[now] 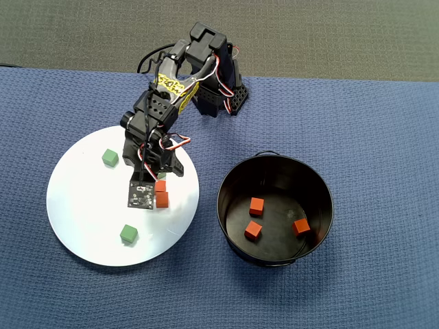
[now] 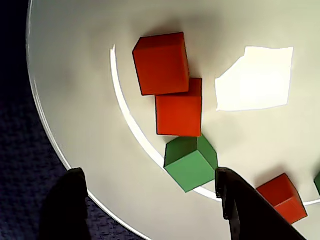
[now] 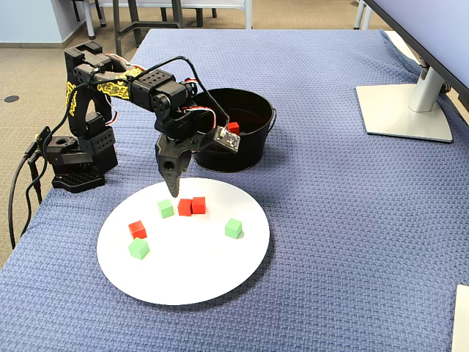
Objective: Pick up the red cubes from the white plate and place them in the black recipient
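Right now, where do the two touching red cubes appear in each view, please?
Overhead view: the touching red cubes lie on the right part of the white plate.
Wrist view: upper centre, just above a green cube.
Fixed view: plate's upper middle, right of that green cube.
Shared landmark: the white plate.

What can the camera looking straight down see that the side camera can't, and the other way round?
Only the overhead view shows three red cubes on the black pot's floor. Only the fixed view shows a third red cube on the plate, hidden under the arm from above, plus a monitor stand. Both show the white plate, the black pot, the arm, green cubes and the blue cloth.
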Motion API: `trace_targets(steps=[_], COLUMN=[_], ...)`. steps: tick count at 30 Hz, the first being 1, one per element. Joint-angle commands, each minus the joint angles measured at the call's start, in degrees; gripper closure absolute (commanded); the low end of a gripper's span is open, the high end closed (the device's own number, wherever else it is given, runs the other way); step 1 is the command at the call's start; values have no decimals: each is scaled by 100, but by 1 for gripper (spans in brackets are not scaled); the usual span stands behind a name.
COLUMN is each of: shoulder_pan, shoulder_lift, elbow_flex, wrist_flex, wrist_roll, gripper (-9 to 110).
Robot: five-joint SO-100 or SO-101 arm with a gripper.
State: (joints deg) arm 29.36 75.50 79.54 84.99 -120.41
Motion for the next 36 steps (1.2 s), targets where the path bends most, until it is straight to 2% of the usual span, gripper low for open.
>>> trace_targets(steps=[1, 10, 20, 36], shoulder_pan=[114, 193, 132, 105], shoulder_lift=[-9, -387, -457, -853], elbow_flex=[-466, -633, -114, -220], wrist_flex=[290, 193, -571, -888], wrist_roll=[-211, -158, -44, 149], gripper=[77, 74, 75, 74])
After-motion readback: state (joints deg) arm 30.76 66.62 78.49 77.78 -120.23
